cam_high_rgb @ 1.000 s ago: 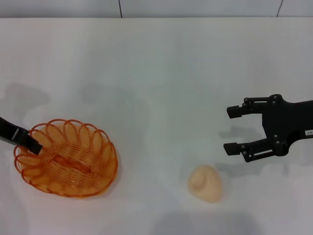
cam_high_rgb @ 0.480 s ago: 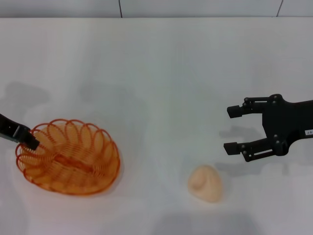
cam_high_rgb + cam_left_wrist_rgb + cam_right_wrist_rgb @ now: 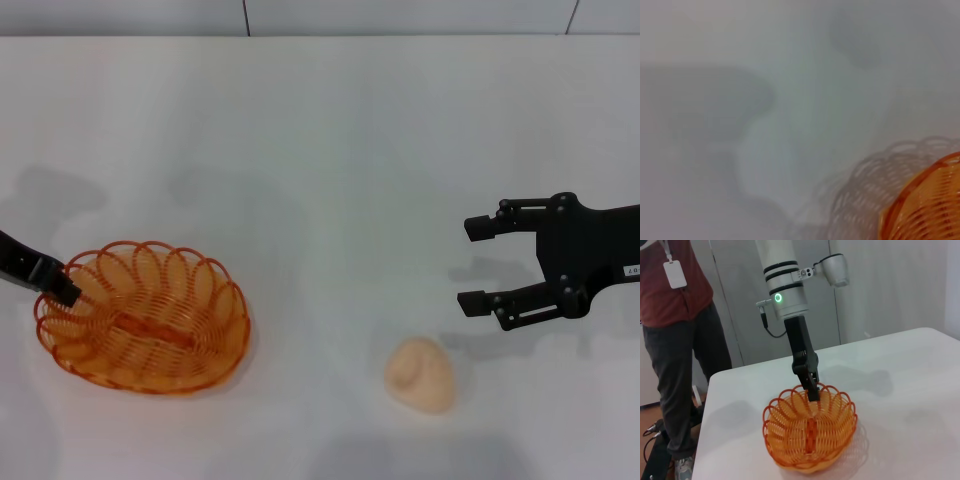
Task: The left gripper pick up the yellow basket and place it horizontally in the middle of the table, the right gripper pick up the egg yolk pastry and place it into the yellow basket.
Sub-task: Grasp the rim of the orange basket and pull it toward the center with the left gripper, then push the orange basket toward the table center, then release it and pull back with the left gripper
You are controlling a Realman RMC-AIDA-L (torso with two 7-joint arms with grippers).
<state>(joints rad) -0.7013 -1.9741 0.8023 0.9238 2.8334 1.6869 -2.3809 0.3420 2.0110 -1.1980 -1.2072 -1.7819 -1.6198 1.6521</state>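
Now left gripper (image 3: 62,291) grips yellow basket (image 3: 142,317) rim; right gripper (image 3: 478,264) hovers wide.

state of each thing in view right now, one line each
yellow basket: upright, empty, rim gripped by the left end effector, at the table's left
left end effector: shut on the basket rim
right end effector: open, empty, above the table
egg yolk pastry: resting on the table, untouched
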